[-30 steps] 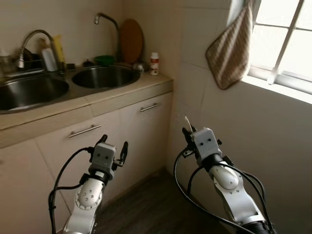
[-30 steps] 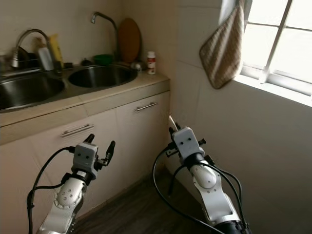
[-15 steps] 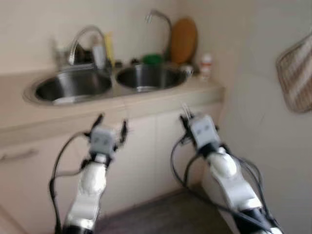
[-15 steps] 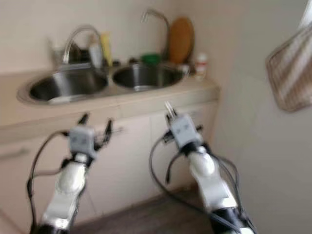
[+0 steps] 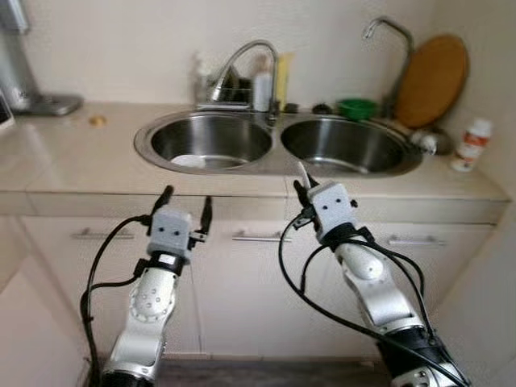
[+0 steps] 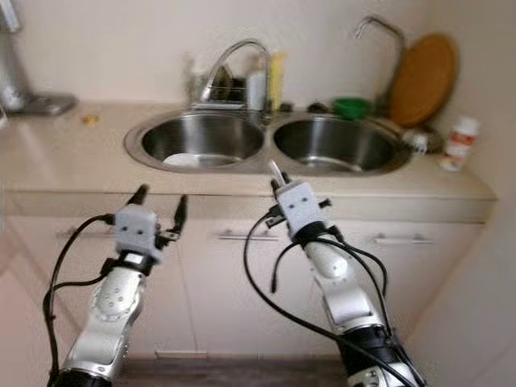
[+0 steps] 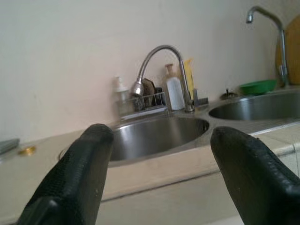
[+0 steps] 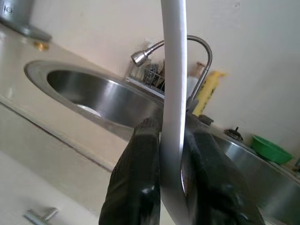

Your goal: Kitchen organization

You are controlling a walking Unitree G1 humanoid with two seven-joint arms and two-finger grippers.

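Note:
A steel double sink (image 5: 274,149) is set in the beige counter straight ahead. Its left basin holds a white plate (image 5: 189,160). My right gripper (image 5: 301,192) hovers in front of the counter edge, between the two basins, shut on a thin silver utensil (image 8: 173,84) that stands upright between the black fingers (image 8: 138,187). Which kind of utensil it is, I cannot tell. My left gripper (image 5: 187,197) is open and empty, below the counter edge in front of the left basin (image 7: 159,133).
Behind the sink stand a curved faucet (image 5: 242,60), soap bottles (image 5: 264,81), a green bowl (image 5: 355,107) and a round wooden board (image 5: 433,68). A white bottle (image 5: 470,145) sits at the counter's right end. Cabinet doors with bar handles (image 5: 97,235) run below.
The camera has swung left, so the sink now sits centred and the window and hanging towel are out of frame. Both arms have risen a little; the right still holds the utensil.

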